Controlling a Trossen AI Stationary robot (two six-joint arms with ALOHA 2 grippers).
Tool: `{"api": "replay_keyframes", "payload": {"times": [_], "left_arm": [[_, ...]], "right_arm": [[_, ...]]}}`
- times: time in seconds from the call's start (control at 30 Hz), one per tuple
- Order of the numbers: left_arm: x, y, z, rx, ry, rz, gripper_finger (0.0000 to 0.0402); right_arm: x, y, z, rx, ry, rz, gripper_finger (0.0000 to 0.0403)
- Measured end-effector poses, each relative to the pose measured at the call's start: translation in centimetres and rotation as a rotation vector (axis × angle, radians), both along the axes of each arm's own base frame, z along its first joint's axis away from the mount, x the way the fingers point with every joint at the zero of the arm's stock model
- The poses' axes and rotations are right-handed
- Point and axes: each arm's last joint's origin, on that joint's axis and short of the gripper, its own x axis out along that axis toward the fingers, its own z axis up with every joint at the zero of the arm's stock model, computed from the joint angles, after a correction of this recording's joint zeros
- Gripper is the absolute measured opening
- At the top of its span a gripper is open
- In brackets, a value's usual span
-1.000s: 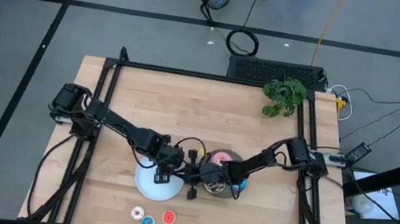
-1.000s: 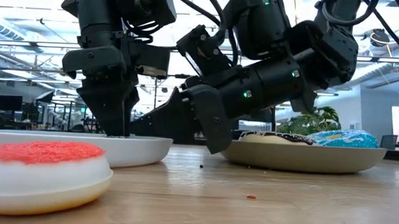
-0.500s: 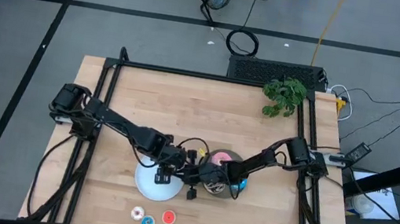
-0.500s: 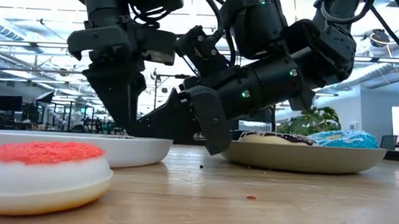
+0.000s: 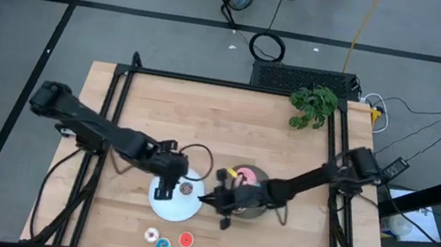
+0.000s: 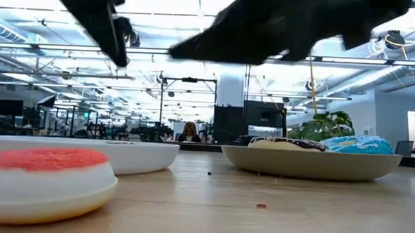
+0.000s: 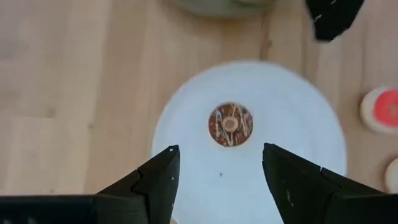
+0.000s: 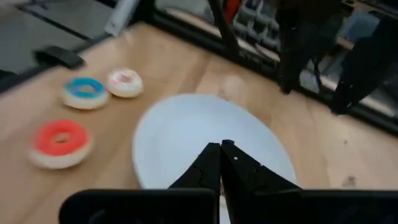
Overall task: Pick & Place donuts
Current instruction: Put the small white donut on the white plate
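A mini brown donut (image 7: 230, 124) lies alone on the white plate (image 5: 164, 207). The left claw (image 7: 221, 180) hovers above it, fingers spread wide and empty. The right claw (image 8: 222, 163) is pinched closed, empty, beside the grey plate (image 5: 253, 210) holding a pink donut (image 5: 248, 176). Three mini donuts (image 5: 185, 240) sit on the bench (image 5: 229, 125).

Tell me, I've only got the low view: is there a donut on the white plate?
Observer: Yes, one brown mini donut lies near the middle of the white plate.
Operator: Is the left hand holding anything?
Observer: No, the left hand is open and empty, above the plate.
Operator: And the right one?
Observer: The right hand is shut, beside the plate.
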Motion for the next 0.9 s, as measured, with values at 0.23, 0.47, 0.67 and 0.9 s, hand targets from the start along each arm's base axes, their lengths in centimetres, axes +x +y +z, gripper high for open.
{"api": "replay_keyframes", "payload": {"times": [0.23, 0.47, 0.67, 0.9], "left_arm": [[-3.1, -1.5, 2.8, 0.004, -0.110, -0.010, 0.0230], [-4.1, -2.2, 2.9, 0.034, -0.098, -0.033, 0.0190], [-4.3, -2.2, 3.0, 0.072, -0.092, -0.120, 0.0117], [-5.7, -0.6, 4.9, 0.084, -0.153, -0.114, 0.0011]], "right_arm": [[-7.2, -1.3, 3.0, 0.067, -0.200, 0.043, 0.0000], [-14.4, -4.6, 3.9, 0.162, -0.284, -0.052, 0.0000], [-18.5, -7.0, 4.8, 0.232, -0.318, -0.095, 0.0000], [-22.0, -8.6, 6.5, 0.262, -0.302, -0.049, 0.0000]]}}
